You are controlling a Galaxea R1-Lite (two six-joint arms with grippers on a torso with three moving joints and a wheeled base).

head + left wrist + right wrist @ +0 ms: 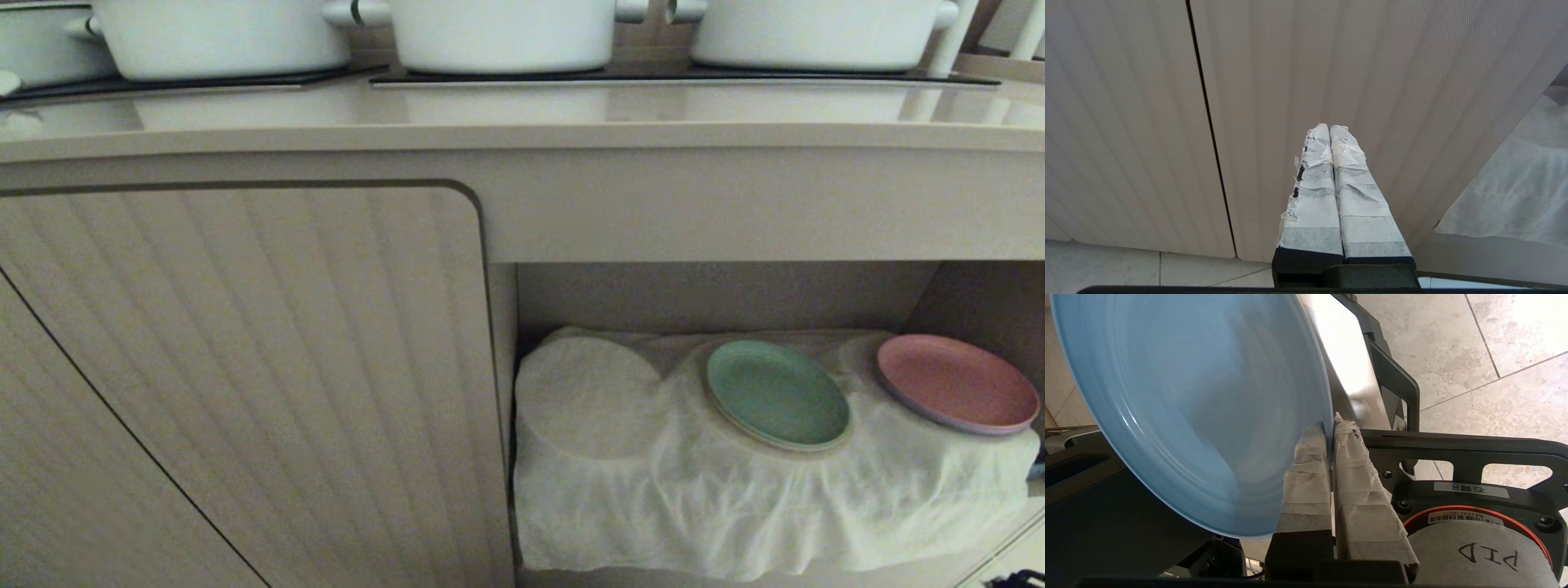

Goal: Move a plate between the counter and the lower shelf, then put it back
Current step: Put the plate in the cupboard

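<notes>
In the right wrist view the light-blue plate [1196, 408] stands tilted on edge, its rim pinched between the taped fingers of my right gripper [1331, 426], held low over the robot's own base and the tiled floor. Neither gripper shows in the head view. That view has the beige counter [522, 114] across the top and, below it on the right, the lower shelf [735, 506] with its white cloth. My left gripper [1329, 127] is shut on nothing, parked in front of the ribbed cabinet door [1372, 81].
A green plate [775, 394] and a pink plate [955, 382] lie on the shelf cloth. White pots [502, 33] stand on black cooktop panels [653, 77] at the counter's back. The ribbed door [245, 384] fills the left. A round hump [584, 396] in the cloth sits at shelf left.
</notes>
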